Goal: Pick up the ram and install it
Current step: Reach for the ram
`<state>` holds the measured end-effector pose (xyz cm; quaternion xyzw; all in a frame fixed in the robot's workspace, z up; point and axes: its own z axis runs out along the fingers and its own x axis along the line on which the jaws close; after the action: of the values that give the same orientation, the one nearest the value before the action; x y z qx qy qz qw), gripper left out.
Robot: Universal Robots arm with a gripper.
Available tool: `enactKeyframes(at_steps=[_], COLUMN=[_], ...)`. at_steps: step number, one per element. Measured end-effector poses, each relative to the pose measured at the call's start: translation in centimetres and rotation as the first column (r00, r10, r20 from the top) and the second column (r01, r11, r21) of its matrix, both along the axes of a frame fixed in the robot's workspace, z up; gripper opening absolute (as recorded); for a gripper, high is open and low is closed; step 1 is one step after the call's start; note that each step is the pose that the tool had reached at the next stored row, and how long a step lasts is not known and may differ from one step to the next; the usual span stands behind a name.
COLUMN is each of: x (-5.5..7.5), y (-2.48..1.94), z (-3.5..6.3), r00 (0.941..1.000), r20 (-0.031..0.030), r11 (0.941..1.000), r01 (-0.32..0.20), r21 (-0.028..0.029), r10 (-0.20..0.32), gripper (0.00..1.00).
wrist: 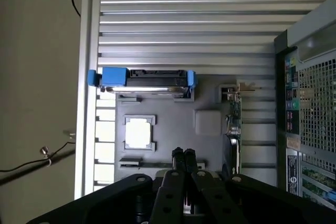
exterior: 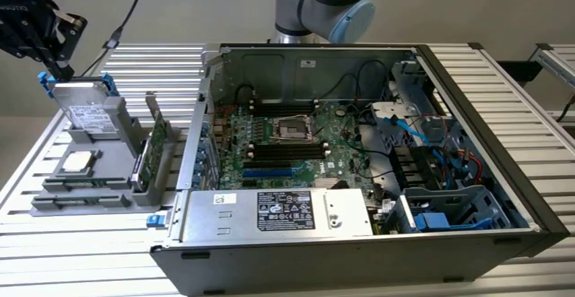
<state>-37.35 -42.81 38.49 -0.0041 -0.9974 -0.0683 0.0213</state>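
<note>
My gripper (exterior: 63, 71) hangs at the exterior view's far left, above the middle of a grey parts holder (exterior: 54, 206). Its black fingers (wrist: 184, 157) are pressed together and shut on nothing. The ram (wrist: 137, 162) shows as a thin strip standing on edge in a holder slot beside the square processor chip (wrist: 139, 132). In the exterior view the ram (exterior: 79, 184) lies low at the holder's front, well below the gripper. The open computer case (exterior: 503, 196) holds the motherboard (exterior: 287, 145) with its black memory slots (exterior: 287, 152).
A silver hard drive with blue clips (exterior: 85, 105) stands upright at the holder's back, behind the fingers. A green expansion card (exterior: 157, 142) stands on edge between holder and case. The case's metal wall (exterior: 199, 128) rises just beyond. A cable (exterior: 126, 14) hangs behind the gripper.
</note>
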Motion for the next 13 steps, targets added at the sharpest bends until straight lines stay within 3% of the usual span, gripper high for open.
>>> enactKeyframes(at_steps=[4,6,13], x=[-0.08,-0.12,-0.12], y=[-0.3,-0.33,-0.34], z=[-0.01,-0.03,-0.03], r00=[1.0,0.9999,0.9999], r20=[0.0003,0.0094,0.014], r11=[1.0,0.9999,0.9999], r01=[-0.005,-0.006,-0.006], r21=[-0.0059,-0.0093,-0.0093], r10=[0.005,0.006,0.006], gripper=[0.1,0.1,0.1])
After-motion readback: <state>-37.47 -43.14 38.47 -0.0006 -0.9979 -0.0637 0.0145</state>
